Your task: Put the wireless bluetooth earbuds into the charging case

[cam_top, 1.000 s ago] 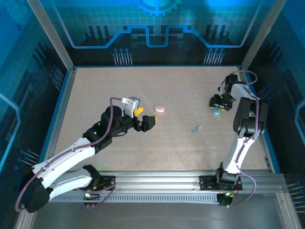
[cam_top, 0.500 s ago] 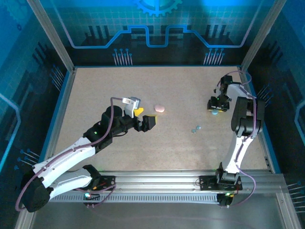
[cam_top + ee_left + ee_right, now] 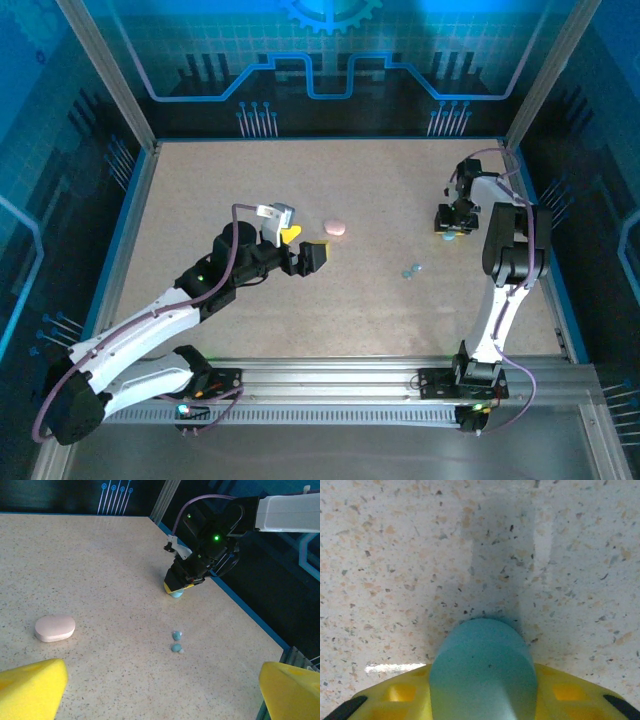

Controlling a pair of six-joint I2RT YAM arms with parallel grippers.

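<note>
The bench (image 3: pixel 395 540) is a speckled, stone-like slab, smooth with a faint sheen. The teal case (image 3: pixel 482 670) and pink case (image 3: pixel 55 628) look like smooth matt plastic; the tiny earbuds (image 3: pixel 176 648) are slightly shinier. The left end effector (image 3: pixel 162 680) has matt yellow pads (image 3: pixel 30 690). The front rail (image 3: pixel 330 375) is ribbed bare metal.

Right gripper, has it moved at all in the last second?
Yes, slightly: in the top view the right gripper, holding the teal case, has shifted down, toward the front rail and toward the two earbuds.
</note>
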